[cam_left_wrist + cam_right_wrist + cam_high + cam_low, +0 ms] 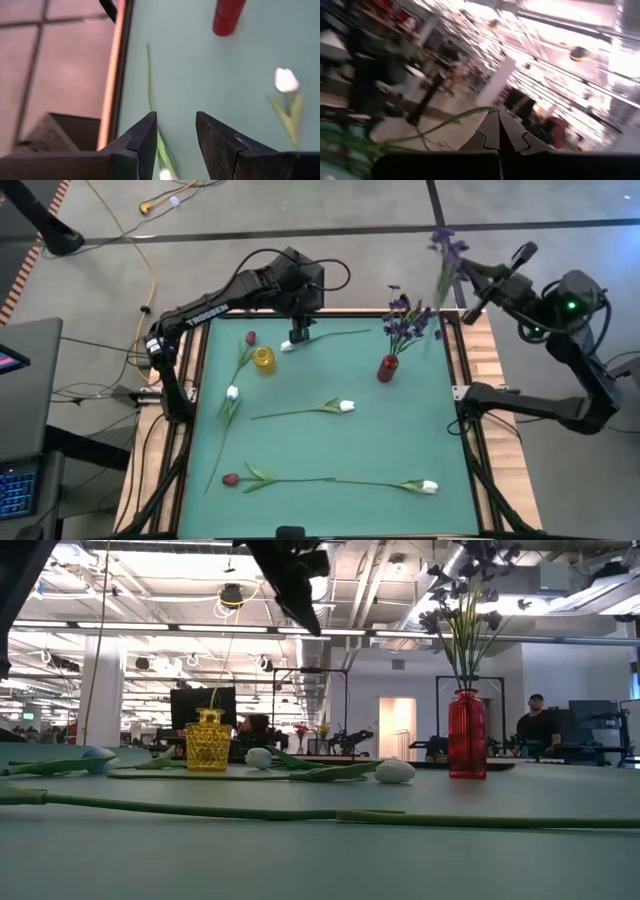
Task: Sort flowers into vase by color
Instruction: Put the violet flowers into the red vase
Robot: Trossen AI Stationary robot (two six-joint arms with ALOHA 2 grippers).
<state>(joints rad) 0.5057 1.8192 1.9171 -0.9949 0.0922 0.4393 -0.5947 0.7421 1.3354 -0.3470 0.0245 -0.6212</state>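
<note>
The right gripper (470, 275) is raised beyond the tabletop's (400, 430) far right corner, fingers pressed together on the green stem of a purple flower spray (446, 248); the blurred right wrist view hides the grip itself. That stem slants down toward the table. The left gripper (298, 332), fingers partly apart and holding nothing, hangs over a white tulip (289, 346) whose stem runs rightward along the far edge. More purple sprays stand upright in the red vase (387, 368). The yellow vase (264, 360) is empty.
</note>
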